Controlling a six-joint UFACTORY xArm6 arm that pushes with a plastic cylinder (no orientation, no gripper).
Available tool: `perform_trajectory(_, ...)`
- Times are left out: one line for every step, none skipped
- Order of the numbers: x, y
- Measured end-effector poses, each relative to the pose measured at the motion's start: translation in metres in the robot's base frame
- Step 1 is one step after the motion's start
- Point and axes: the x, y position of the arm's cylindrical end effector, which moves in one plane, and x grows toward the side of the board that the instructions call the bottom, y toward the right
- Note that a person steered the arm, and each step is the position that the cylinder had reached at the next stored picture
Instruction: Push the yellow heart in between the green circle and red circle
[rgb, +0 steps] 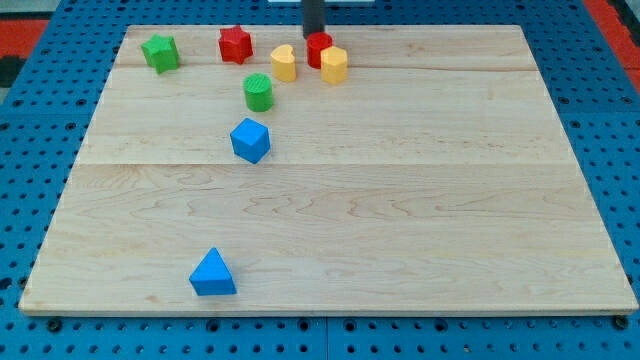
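The yellow heart (284, 62) lies near the view's top, up and to the right of the green circle (259, 92) and left of the red circle (318, 50). A yellow hexagon-like block (334, 64) touches the red circle's right side. My rod comes down from the view's top edge. My tip (314, 34) sits right at the red circle's upper edge, to the upper right of the yellow heart.
A red star (235, 44) and a green star (159, 52) lie at the top left. A blue cube (250, 139) sits below the green circle. A blue triangle (212, 274) lies near the bottom left. The wooden board (420, 200) rests on a blue pegboard.
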Motion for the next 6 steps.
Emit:
perform_trajectory(0.051,0.001)
perform_trajectory(0.057,0.001)
perform_trajectory(0.008,0.001)
perform_trajectory(-0.01,-0.058)
perform_trajectory(0.033,-0.067)
perform_trajectory(0.089,-0.064)
